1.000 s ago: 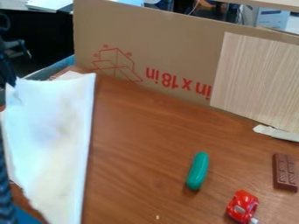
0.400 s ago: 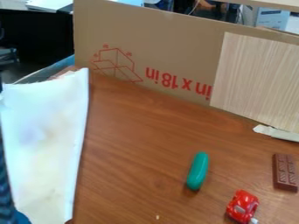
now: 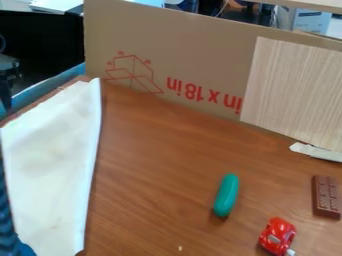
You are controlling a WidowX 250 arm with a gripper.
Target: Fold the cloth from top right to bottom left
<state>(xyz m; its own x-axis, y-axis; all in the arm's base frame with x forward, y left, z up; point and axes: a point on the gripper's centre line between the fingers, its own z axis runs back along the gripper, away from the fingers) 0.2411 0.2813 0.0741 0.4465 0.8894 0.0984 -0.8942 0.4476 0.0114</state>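
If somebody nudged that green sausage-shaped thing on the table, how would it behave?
The green thing would probably roll sideways, since its long sides are rounded. Its smooth-looking surface may be slippery. Its even, creaseless outline suggests stiff rather than floppy.

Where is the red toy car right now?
In the camera view, the red toy car sits at lower right, below the chocolate bar and the green object.

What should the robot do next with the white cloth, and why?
I'd probably have the gripper lift away without touching the white cloth. The cloth lies fairly flat, and its long, smooth right edge looks like a fold. The gripper seems to be just off the cloth's upper-left edge, so a tug now might spoil the fold.
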